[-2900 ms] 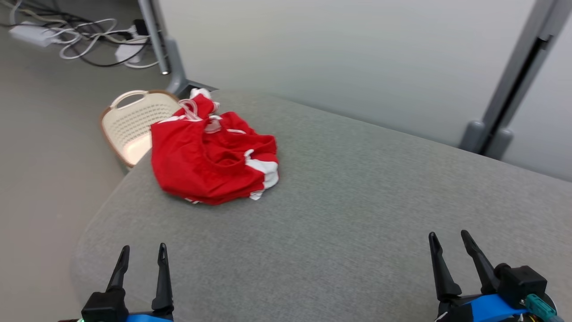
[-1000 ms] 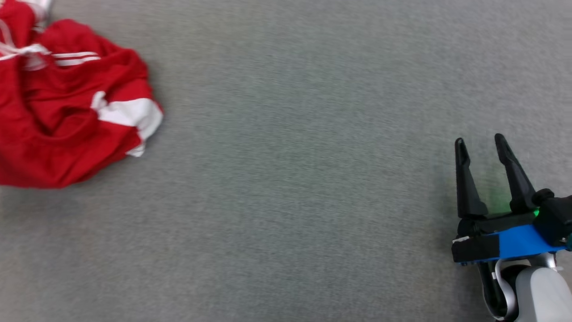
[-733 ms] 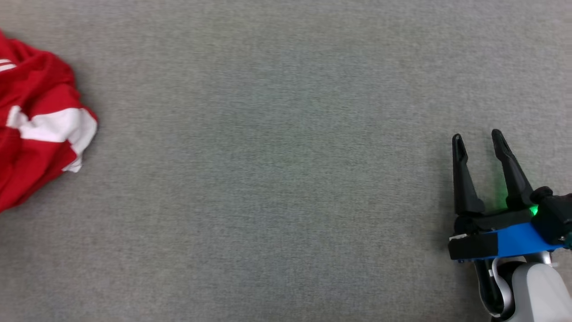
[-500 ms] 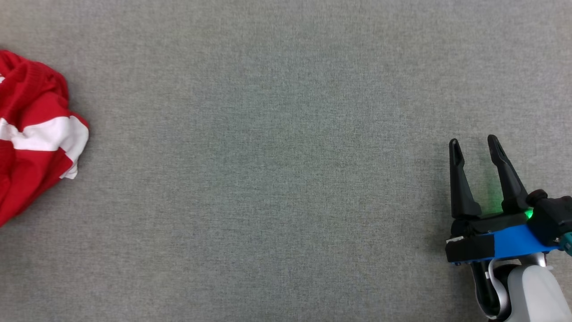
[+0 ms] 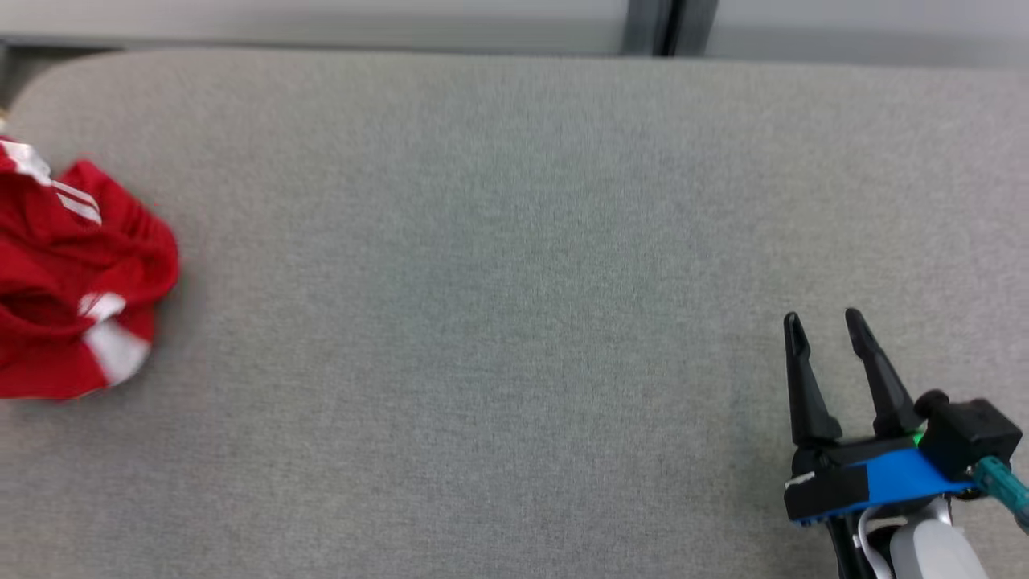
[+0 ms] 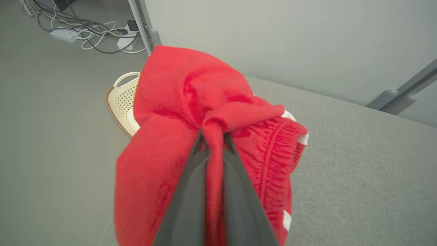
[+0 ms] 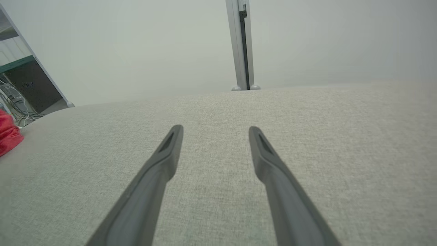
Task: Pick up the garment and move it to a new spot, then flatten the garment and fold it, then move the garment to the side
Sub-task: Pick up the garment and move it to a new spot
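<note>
One red garment (image 5: 76, 273) sits bunched at the far left edge of the tabletop (image 5: 514, 281), with one basket (image 6: 122, 102) just past that edge. Left claw (image 6: 211, 135) is clenched on a thin fold of it. Risk: the small pinch slips on lift, or cloth drags off the edge. Right claw (image 5: 824, 326), far right, is released and empty. Two claws total.

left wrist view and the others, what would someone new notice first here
The bright red garment with white stripes grabs the eye: in the left wrist view it bunches around the left gripper, whose jaws are shut on a fold of it, at the left end of the grey table. Next comes the right gripper, jaws open and empty over the table's right side in the head view.
</note>
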{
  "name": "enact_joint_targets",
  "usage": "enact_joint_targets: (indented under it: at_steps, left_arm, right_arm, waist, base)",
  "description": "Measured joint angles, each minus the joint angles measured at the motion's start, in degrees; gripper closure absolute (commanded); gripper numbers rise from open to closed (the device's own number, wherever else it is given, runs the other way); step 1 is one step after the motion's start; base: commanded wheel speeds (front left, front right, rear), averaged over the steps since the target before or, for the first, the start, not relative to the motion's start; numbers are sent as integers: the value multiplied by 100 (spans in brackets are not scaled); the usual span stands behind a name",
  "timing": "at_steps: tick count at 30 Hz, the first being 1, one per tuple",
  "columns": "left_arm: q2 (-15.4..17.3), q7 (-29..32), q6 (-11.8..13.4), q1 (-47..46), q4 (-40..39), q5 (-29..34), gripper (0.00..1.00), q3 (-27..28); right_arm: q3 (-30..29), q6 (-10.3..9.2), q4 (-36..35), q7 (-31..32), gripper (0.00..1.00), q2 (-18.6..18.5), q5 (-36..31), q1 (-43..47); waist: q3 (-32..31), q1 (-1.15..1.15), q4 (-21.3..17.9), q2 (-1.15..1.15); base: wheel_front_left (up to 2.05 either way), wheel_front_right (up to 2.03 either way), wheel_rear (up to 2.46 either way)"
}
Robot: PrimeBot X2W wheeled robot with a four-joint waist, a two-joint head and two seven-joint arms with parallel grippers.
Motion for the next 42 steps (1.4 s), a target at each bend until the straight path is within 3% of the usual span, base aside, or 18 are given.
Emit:
enact_joint_targets:
  at_steps: [6,11,22,32,36,40,41,42]
  left_arm:
    - [74,230,-200,-624,-650,113,100,-389]
    - [-225,456,-305,-1379,-980,137,100,-856]
    - [-1410,545,-544,-2405,-1291,13,100,-1831]
    - [-2107,188,-675,-2111,-1249,147,100,-2604]
    - [-2342,-166,-643,-1480,-867,214,100,-2856]
    - [-2374,-443,-642,-1012,-216,575,100,-3248]
    - [-2409,-495,-642,-894,-53,619,82,-3333]
    - [-2453,-561,-642,-781,111,655,51,-3407]
  right_arm:
    - [-37,0,204,-69,0,0,181,257]
    - [-30,0,285,-116,0,0,238,405]
    - [-21,0,249,-123,0,1,291,492]
    - [-63,0,232,-124,0,0,374,481]
    - [-52,0,247,-141,0,-1,438,469]
    - [-53,0,253,-154,0,-1,442,458]
    - [-53,0,255,-166,0,-2,442,453]
    - [-47,0,257,-166,0,-1,442,446]
  waist:
    - [-714,-1,-7,0]
    - [-1175,-1,-108,0]
    - [-1380,0,-781,0]
    - [-1202,1,-1636,0]
    - [-1078,1,-1943,0]
    - [-966,1,-2172,0]
    - [-946,1,-2210,0]
    - [-931,1,-2241,0]
  base:
    - [0,0,0]
    - [0,0,0]
    - [0,0,0]
    - [0,0,0]
    - [0,0,0]
    - [0,0,0]
    - [0,0,0]
    - [0,0,0]
